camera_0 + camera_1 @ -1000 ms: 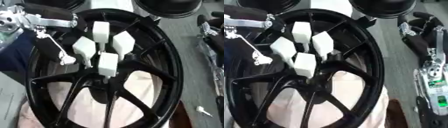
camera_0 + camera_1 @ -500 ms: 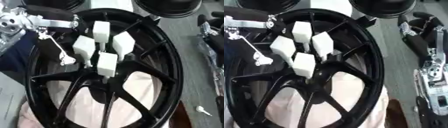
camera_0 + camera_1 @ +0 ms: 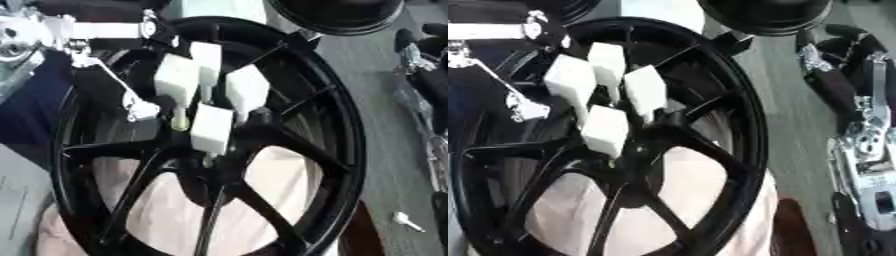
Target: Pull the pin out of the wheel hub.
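We see the left hand (image 3: 206, 100), dark and silver fingers closing on the leftmost white block at the centre of the black wheel hub (image 3: 324, 165); pin itself not discernible. Right hand (image 3: 859, 145) idle at right, fingers unclear.

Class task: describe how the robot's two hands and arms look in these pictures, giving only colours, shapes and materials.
The left robot hand is silver metal with black parts and a slim silver rod behind it. The right robot hand, at the right edge, is black with silver metal links and joints; its upper part looks black and padded.
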{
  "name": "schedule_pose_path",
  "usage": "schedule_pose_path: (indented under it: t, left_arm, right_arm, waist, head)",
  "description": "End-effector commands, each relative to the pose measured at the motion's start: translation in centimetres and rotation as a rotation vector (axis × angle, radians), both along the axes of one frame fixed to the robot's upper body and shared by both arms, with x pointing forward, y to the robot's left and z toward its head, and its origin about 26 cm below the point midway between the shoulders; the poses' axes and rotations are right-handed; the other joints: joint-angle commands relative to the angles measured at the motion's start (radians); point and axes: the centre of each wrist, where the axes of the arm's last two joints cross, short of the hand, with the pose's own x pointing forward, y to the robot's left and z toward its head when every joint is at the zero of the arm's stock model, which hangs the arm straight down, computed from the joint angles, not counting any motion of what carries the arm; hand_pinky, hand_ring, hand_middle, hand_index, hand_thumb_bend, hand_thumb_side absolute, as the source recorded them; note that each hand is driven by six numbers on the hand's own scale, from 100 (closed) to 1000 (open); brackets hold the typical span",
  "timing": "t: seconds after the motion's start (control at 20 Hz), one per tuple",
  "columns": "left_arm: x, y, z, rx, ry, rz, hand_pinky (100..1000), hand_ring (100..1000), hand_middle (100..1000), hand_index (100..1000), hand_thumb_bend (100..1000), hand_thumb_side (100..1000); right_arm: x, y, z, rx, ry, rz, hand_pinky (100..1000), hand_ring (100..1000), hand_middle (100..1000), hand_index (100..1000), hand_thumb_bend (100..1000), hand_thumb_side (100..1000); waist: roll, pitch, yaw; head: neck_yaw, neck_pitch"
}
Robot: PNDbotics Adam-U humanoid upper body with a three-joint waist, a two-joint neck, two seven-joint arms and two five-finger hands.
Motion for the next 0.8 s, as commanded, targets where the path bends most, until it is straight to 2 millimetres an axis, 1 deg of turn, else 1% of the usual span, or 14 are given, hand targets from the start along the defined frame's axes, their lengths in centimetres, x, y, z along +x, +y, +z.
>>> schedule_pose_path:
  t: [0.05, 0.25, 0.45, 0.55, 0.7, 0.8]
  left_arm:
    - [-1.6, 2.7, 2.8, -0.113, -0.063, 0.058, 552, 318, 211, 349, 100, 211]
    - [-2.9, 5.7, 4.4, -0.244, -0.092, 0.124, 540, 295, 186, 325, 100, 211]
    - [-3.5, 9.5, 5.4, -0.367, -0.135, 0.21, 536, 288, 179, 321, 100, 206]
    - [-3.1, 12.1, 5.6, -0.426, -0.147, 0.293, 534, 287, 179, 322, 100, 212]
    - [-2.4, 16.3, 5.5, -0.5, -0.157, 0.476, 535, 290, 184, 328, 100, 224]
    - [-2.0, 18.8, 5.5, -0.557, -0.171, 0.568, 536, 293, 186, 331, 100, 227]
  right_arm:
    - [-0.4, -0.1, 1.0, -0.013, -0.036, -0.003, 803, 728, 527, 691, 417, 277]
    - [-0.5, -0.3, 1.1, -0.012, -0.039, -0.018, 802, 728, 528, 690, 415, 276]
    - [-0.6, -0.7, 1.1, -0.011, -0.042, -0.039, 802, 728, 528, 690, 413, 276]
    - [-0.7, -0.9, 1.1, -0.009, -0.044, -0.055, 802, 728, 528, 690, 413, 275]
    - [-0.9, -1.3, 1.1, -0.003, -0.049, -0.084, 803, 729, 528, 691, 412, 274]
    - [-1.0, -1.4, 1.1, -0.001, -0.052, -0.092, 802, 729, 528, 690, 411, 274]
  waist:
    - [0.0, -0.023, 0.004]
    - [0.001, -0.025, 0.017]
    - [0.003, -0.027, 0.033]
    - [0.004, -0.031, 0.045]
    - [0.002, -0.035, 0.065]
    - [0.002, -0.035, 0.068]
  head:
    - [-0.015, -0.001]
    - [-0.029, 0.003]
    - [-0.041, 0.003]
    - [-0.053, 0.005]
    - [-0.074, 0.008]
    - [-0.079, 0.008]
